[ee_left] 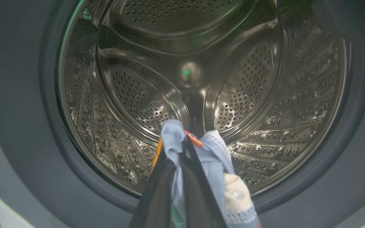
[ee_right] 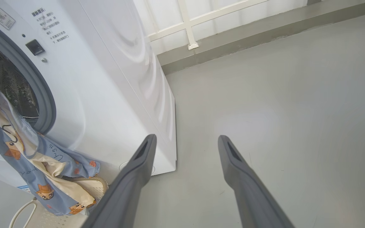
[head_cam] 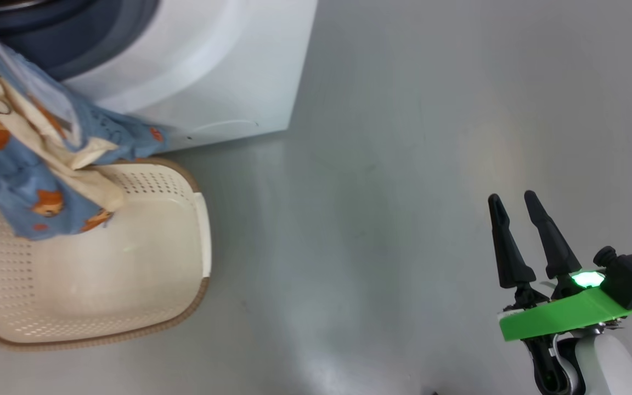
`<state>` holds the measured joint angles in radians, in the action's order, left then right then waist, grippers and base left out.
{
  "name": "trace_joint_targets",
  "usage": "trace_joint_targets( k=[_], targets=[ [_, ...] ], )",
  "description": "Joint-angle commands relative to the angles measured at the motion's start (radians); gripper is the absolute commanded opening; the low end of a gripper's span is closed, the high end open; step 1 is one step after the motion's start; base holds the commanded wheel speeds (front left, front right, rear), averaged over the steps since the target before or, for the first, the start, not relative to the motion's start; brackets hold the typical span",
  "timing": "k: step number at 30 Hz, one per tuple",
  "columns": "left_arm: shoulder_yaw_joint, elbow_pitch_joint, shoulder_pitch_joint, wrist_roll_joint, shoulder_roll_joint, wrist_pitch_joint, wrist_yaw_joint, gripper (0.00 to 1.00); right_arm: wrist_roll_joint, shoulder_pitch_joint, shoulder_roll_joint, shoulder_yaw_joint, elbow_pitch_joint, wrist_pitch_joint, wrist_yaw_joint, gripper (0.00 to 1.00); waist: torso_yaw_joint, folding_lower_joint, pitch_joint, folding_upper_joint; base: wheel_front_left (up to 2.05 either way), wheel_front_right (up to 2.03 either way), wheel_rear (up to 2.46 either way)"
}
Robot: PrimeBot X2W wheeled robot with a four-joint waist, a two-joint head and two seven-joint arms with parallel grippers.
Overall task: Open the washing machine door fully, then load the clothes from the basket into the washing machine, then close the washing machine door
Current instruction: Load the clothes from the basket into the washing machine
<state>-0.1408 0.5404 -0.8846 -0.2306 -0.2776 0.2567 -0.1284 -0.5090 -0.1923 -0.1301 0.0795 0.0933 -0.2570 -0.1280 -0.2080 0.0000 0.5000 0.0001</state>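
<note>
Pinched tight between left fingers: light-blue fabric with orange-brown figures and cream cloth, tail over cream perforated plastic basket. Steel drum of white boxy washing machine dead ahead, 12 o'clock. Right fingers spread wide, empty, well apart at 4 o'clock.

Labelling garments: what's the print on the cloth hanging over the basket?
The clothes: light blue, orange-brown cartoon figures, plus cream cloth. Clearest in right wrist view.
</note>
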Motion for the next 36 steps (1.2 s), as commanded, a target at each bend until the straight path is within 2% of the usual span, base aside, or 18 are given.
trace_joint_targets(
  k=[1, 13, 20, 25, 31, 34, 36],
  targets=[
    [-0.012, 0.013, -0.040, 0.016, -0.062, 0.005, -0.002, 0.00, -0.005, -0.007, -0.003, 0.024, -0.025, -0.005, -0.003, 1.00, -0.031, 0.0000, 0.036, -0.0001, 0.00, 0.00, 0.00],
    [0.105, 0.458, -0.308, 0.079, -0.136, 0.002, -0.002, 0.00, -0.006, -0.040, 0.027, 0.056, -0.029, -0.005, -0.003, 1.00, -0.080, 0.0000, 0.116, -0.0001, 0.00, 0.00, 0.00],
    [0.140, 0.589, -0.445, 0.083, -0.155, -0.001, -0.002, 0.00, -0.007, -0.052, 0.039, 0.068, -0.032, -0.005, -0.003, 1.00, -0.096, 0.0000, 0.141, -0.0001, 0.00, 0.00, 0.00],
    [0.152, 0.547, -0.509, 0.091, -0.160, 0.004, -0.001, 0.00, -0.007, -0.057, 0.043, 0.068, -0.037, -0.005, -0.003, 1.00, -0.098, 0.0000, 0.157, -0.0001, 0.00, 0.00, 0.00],
    [0.133, 0.298, -0.500, 0.108, -0.162, 0.005, 0.023, 0.00, -0.005, -0.074, 0.052, 0.073, -0.041, -0.005, -0.003, 1.00, -0.105, 0.0000, 0.178, -0.0001, 0.00, 0.00, 0.00],
    [0.087, 0.186, -0.466, 0.101, -0.155, 0.005, 0.037, 0.00, -0.006, -0.080, 0.056, 0.075, -0.043, -0.005, -0.003, 1.00, -0.109, 0.0000, 0.186, -0.0001, 0.00, 0.00, 0.00],
    [0.081, 0.190, -0.442, 0.105, -0.153, 0.005, 0.034, 0.00, -0.006, -0.080, 0.057, 0.074, -0.043, -0.005, -0.003, 1.00, -0.110, 0.0000, 0.186, -0.0001, 0.00, 0.00, 0.00]
  ],
)
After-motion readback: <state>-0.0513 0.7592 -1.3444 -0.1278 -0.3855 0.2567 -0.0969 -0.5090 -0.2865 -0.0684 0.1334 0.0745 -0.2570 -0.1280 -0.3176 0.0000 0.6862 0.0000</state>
